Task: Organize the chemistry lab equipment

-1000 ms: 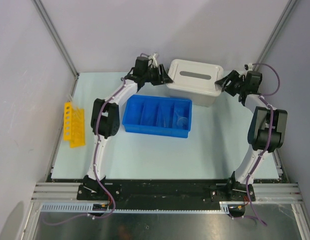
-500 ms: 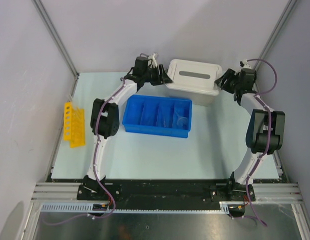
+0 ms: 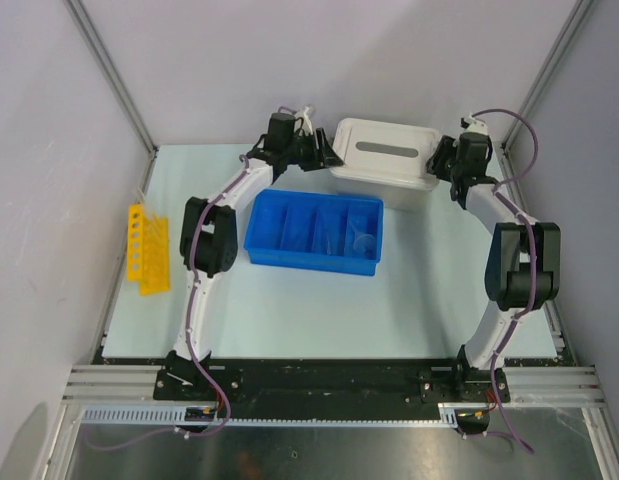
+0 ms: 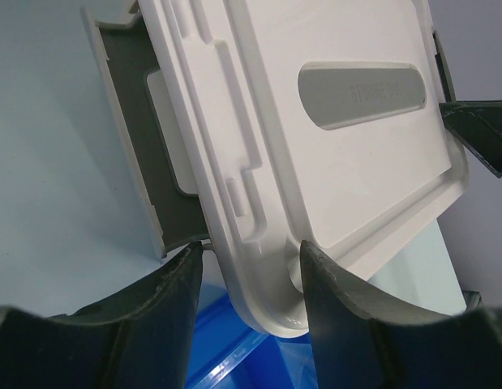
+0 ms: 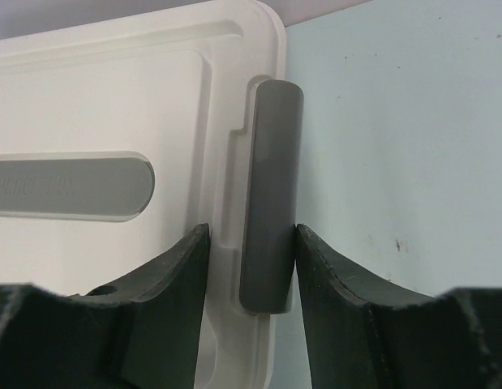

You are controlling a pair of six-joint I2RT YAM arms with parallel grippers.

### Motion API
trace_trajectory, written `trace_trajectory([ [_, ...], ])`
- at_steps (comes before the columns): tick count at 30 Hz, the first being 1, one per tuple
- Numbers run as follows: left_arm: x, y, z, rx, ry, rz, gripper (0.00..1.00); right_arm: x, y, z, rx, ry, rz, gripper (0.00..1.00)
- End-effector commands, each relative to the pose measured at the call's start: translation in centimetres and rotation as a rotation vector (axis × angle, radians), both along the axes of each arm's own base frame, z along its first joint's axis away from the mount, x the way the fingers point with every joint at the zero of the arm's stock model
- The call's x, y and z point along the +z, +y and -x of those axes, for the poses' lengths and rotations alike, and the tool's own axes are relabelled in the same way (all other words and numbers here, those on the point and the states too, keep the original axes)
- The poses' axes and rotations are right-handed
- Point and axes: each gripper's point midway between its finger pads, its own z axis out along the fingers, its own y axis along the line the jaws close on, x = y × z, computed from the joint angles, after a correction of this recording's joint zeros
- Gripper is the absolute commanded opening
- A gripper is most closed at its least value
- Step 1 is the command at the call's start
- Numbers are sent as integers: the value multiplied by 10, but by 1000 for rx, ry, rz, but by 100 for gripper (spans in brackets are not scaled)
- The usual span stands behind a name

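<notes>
The beige tub (image 3: 409,192) with its white lid (image 3: 387,150) stands at the back. My left gripper (image 3: 327,152) is at its left end. In the left wrist view the jaws (image 4: 249,259) press on the lid's end tab (image 4: 259,284), and the grey left latch (image 4: 141,138) is swung outward. My right gripper (image 3: 441,160) is at the tub's right end. There it (image 5: 251,243) is shut on the upright grey right latch (image 5: 271,186) and the lid rim beside it. Faint clear glass pieces (image 3: 363,240) lie in the blue divided tray (image 3: 261,232).
A yellow rack (image 3: 146,248) lies near the left wall. The blue tray's rim (image 4: 234,356) shows just below the lid in the left wrist view. Grey walls enclose the table on three sides.
My right gripper turned at the tub's right end and its jaws closed around the right latch. The left arm and the tub have not moved.
</notes>
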Motion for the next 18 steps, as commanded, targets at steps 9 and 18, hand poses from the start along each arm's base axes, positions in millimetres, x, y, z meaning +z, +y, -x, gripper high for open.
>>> trace_trajectory([
  [9,28,-7,12,-29,-32,20,55,-46,34,26,64,187,158,28],
  [18,33,-6,13,-26,-40,21,61,-49,32,25,66,202,148,30],
])
